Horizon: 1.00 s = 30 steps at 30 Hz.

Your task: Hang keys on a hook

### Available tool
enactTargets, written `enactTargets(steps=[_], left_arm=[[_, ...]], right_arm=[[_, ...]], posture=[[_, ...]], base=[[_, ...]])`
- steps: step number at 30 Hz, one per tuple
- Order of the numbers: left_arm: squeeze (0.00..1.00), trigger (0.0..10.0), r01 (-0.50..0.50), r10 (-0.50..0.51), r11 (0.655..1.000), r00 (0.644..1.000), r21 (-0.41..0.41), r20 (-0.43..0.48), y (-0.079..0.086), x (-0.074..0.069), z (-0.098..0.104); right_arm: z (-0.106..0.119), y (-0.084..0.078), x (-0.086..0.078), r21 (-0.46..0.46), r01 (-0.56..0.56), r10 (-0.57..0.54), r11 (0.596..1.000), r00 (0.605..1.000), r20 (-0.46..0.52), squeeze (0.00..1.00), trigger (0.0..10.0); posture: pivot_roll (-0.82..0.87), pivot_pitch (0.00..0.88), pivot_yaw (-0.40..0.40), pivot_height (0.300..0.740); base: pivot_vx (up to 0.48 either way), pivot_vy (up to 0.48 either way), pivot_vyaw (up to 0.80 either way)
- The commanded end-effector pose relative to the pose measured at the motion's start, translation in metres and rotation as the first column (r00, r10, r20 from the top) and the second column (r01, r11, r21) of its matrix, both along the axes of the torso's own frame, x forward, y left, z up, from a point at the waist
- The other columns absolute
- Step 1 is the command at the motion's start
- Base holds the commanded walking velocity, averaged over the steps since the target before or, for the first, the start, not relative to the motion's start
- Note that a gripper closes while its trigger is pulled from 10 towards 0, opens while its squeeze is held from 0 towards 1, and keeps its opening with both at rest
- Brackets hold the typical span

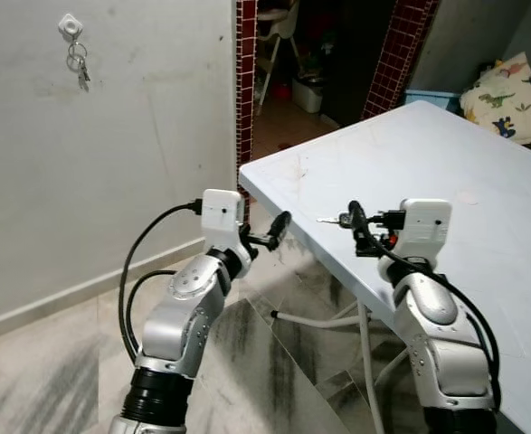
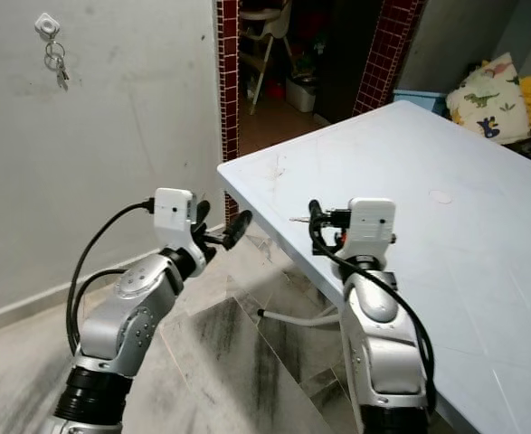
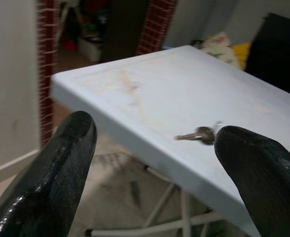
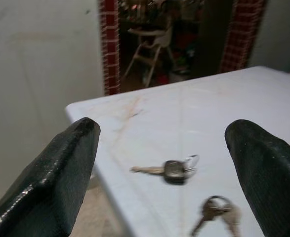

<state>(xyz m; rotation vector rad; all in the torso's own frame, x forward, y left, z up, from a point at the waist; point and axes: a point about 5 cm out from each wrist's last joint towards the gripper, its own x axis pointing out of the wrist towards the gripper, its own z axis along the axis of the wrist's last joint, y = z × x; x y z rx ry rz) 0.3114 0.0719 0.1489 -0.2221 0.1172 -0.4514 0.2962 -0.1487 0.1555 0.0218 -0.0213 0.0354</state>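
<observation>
Right gripper (image 4: pixel 164 148) spreading wide, hovering well above two keys (image 4: pixel 169 170) lying on the desk (image 4: pixel 243 113), left gripper (image 3: pixel 154 163) spreading wide beside the desk edge

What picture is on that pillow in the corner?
The pillow is cream with green and blue dinosaurs. It shows best in the left eye view.

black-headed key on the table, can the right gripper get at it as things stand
Probably yes. The right gripper is open and hovers above the table edge, facing the black-headed key. Nothing lies between them; a second key bunch sits beside it, apart.
</observation>
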Motion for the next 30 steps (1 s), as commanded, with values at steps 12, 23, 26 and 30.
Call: enactTargets(steps=[12, 23, 26, 30], left_arm=[[0.0, 10.0, -0.003, 0.003, 1.0, 1.0, 0.008, 0.012, 0.0039, 0.0008, 0.0027], [0.0, 10.0, -0.003, 0.003, 1.0, 1.0, 0.017, 0.025, 0.0074, 0.0033, 0.005], [0.0, 10.0, -0.018, 0.017, 1.0, 1.0, 0.016, 0.026, 0.009, 0.0048, 0.0058], [0.0, 10.0, -0.016, 0.015, 1.0, 1.0, 0.015, 0.024, 0.0084, 0.0028, 0.0051]], right_arm=[[-0.0099, -0.0093, -0.0025, -0.012, 0.017, -0.018, 1.0, 0.999, -0.047, 0.0, 10.0], [-0.0116, -0.0004, -0.0023, -0.009, -0.004, 0.004, 1.0, 0.999, -0.034, 0.0, 10.0], [-0.0106, -0.0006, -0.0003, -0.01, -0.004, 0.004, 1.0, 1.0, -0.031, 0.0, 10.0], [-0.0102, -0.0014, 0.0004, -0.012, -0.004, 0.003, 1.0, 1.0, -0.029, 0.0, 10.0]], posture=[[0.09, 0.0, -0.07, 0.74], [0.09, 0.0, -0.047, 0.74], [0.09, 0.0, -0.049, 0.74], [0.09, 0.0, -0.049, 0.74]], base=[[0.0, -0.13, 0.0], [0.0, -0.364, 0.0], [0.0, -0.48, 0.0], [0.0, -0.474, 0.0]])
